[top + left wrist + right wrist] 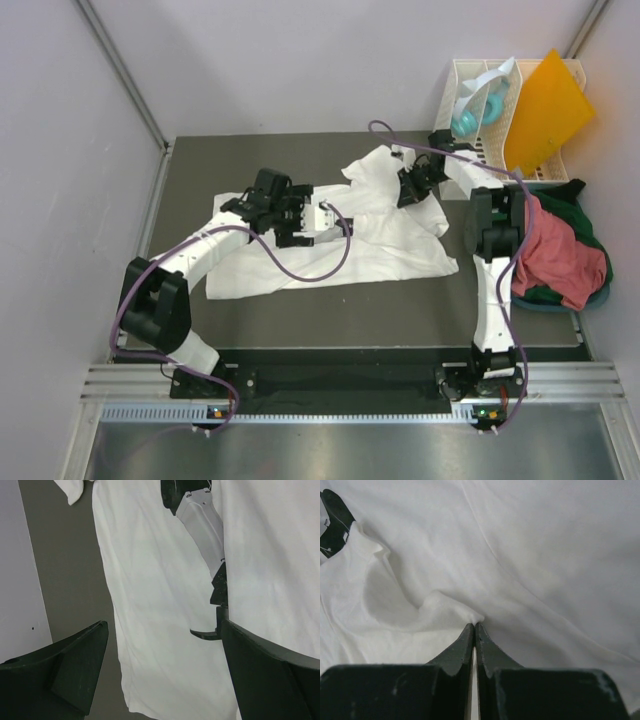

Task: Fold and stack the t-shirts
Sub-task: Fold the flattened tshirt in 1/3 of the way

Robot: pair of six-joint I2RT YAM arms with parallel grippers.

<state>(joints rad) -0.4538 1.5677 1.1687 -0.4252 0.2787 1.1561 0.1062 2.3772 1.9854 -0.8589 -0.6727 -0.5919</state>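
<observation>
White cotton covers the middle of the worktop (400, 310) seen from above. The white t-shirt (390, 250) lies spread but rumpled across the middle, its far right part bunched up. A salmon-red shirt (560, 255) and a dark green shirt (590, 225) sit heaped at the right edge, near the white rack (465, 85) and the orange sheet (550, 100) in the far corner. The left arm (215, 245) reaches over the shirt's left half, and the right arm (490, 250) bends in over the bunched part.

From the left wrist, the left jaws stand wide apart with nothing between them. The fingers (75, 665) hang above the cloth near the shirt's edge, with bare worktop just beside it.

From the right wrist, the right jaws are closed tight, the fingertips (466, 635) meeting on a small peak of white cloth. They seem to have a pinch of it, though I can't make out how many layers.

The step in hand looks like flattening the shirt before any fold. To do it well, the pinch should be drawn up and outward slowly so that the thin bite doesn't slip. The left jaws should take the opposite edge and pull against it to smooth out the wrinkles.
</observation>
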